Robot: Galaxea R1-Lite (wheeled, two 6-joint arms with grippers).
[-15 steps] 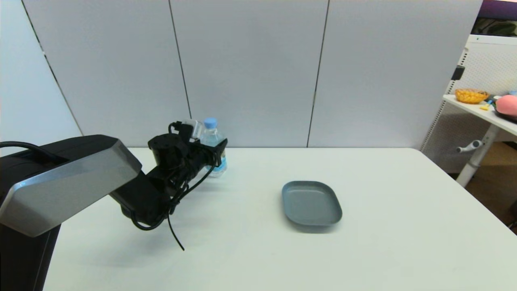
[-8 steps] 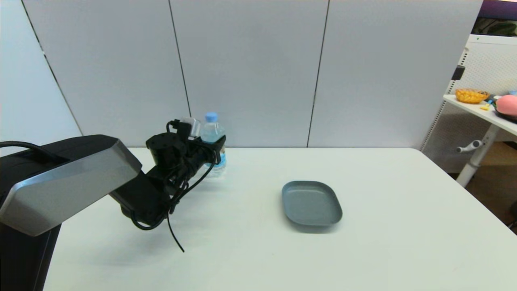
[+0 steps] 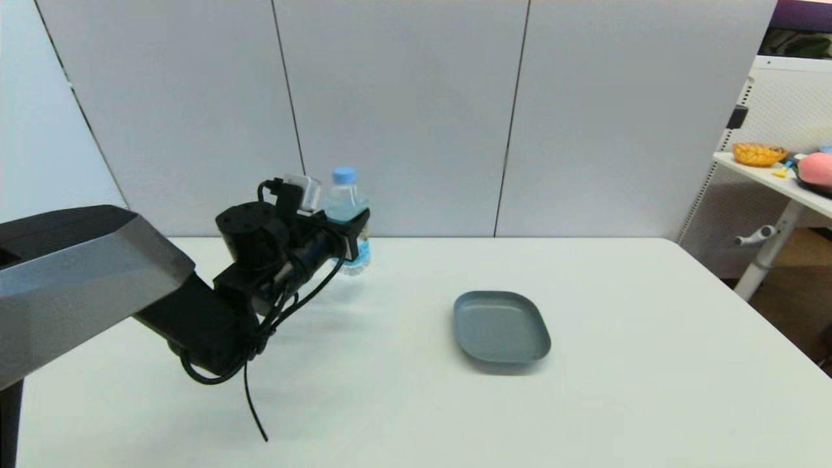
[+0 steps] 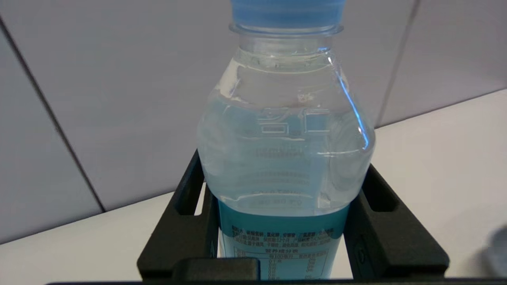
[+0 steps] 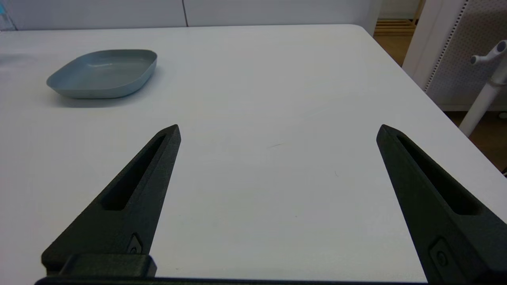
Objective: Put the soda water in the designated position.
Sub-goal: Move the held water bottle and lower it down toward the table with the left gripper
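We see our left gripper [image 3: 354,237] clamped on the upright soda water [image 3: 345,218], seemingly just off the table [image 3: 585,403], while our right gripper [image 5: 277,134] gapes wide.

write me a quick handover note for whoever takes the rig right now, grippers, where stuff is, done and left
Left gripper: shut on the soda water, holding it upright, lifted off the table near the far left.
Right gripper: open, parked low over bare table, holding nothing.
Grey plate: empty, mid-table, to the bottle's right.
Done: bottle gripped and raised.
Left: carry it over, likely to the plate, set it down, release.
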